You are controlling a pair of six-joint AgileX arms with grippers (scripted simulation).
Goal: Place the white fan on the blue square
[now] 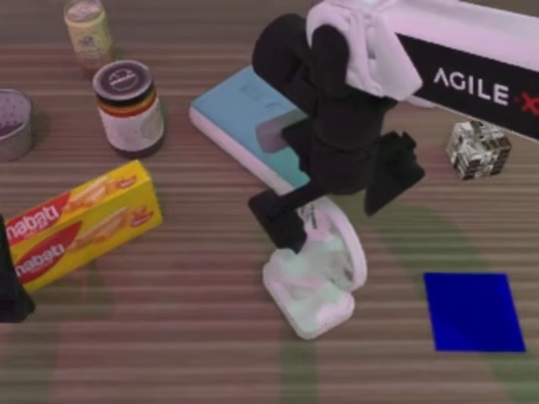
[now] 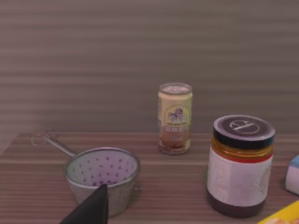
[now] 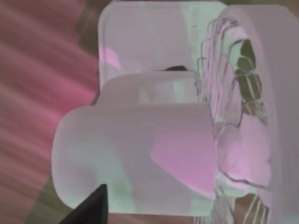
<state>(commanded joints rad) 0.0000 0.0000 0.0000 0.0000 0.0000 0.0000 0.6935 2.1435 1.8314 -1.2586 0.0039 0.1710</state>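
The white fan [image 1: 316,286] stands in the middle of the table, its round ring head [image 3: 243,107] upright on a blocky base [image 3: 140,149]. My right gripper [image 1: 333,215] hangs over the fan's head, open, with one dark finger on each side of the ring. Whether a finger touches the fan I cannot tell. One fingertip [image 3: 93,210] shows against the base in the right wrist view. The blue square [image 1: 473,311] lies flat to the right of the fan, bare. My left gripper [image 1: 10,286] is parked at the table's left edge, open and empty.
A light-blue book [image 1: 248,122] lies behind the fan, partly under my right arm. A mirrored cube [image 1: 477,149] sits at the back right. On the left are a yellow biscuit box [image 1: 80,220], a jar [image 2: 240,165], a can [image 2: 175,117] and a metal strainer [image 2: 100,175].
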